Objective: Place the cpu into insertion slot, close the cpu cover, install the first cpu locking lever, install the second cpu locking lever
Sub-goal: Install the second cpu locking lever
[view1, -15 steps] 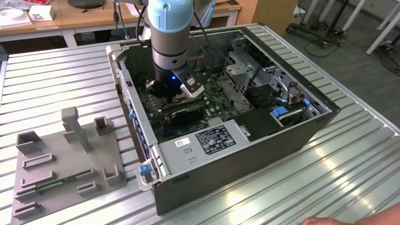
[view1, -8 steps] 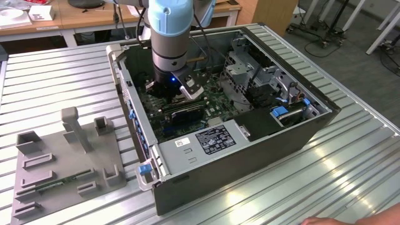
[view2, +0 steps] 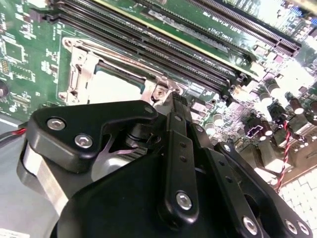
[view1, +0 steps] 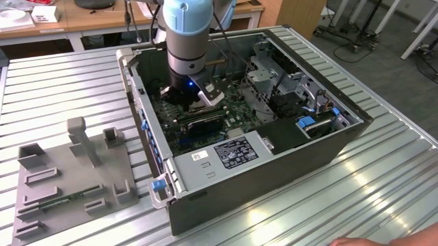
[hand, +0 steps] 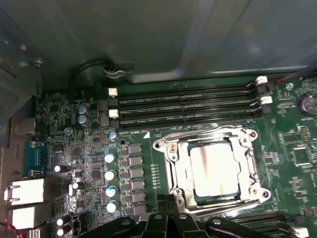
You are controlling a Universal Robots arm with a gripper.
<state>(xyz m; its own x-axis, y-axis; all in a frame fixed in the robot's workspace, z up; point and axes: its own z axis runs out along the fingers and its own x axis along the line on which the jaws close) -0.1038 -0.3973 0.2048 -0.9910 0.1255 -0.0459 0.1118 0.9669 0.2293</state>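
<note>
The cpu (hand: 215, 168), a dull silver square, lies flat in the insertion slot (hand: 198, 201) on the green board. The cpu cover (hand: 172, 163), a thin silver frame, is down around it, with the chip's top showing through the cut-out. A wire lever (hand: 198, 135) runs along the cover's side nearest the memory slots. My gripper (hand: 168, 210) is shut with nothing in it, its black tips right at the socket's edge. In the second wrist view the gripper (view2: 171, 101) meets the corner of the cover (view2: 79, 69) beside the cpu (view2: 114, 87). The exterior view shows the gripper (view1: 195, 100) deep inside the computer case.
Long black memory slots (hand: 188, 104) run beside the socket, and several capacitors (hand: 110, 173) stand on its other side. A grey drive cage (view1: 263, 77) and the power supply (view1: 226, 154) crowd the case. A grey fixture (view1: 68, 174) lies on the table, and a hand (view1: 383, 241) at the table's edge.
</note>
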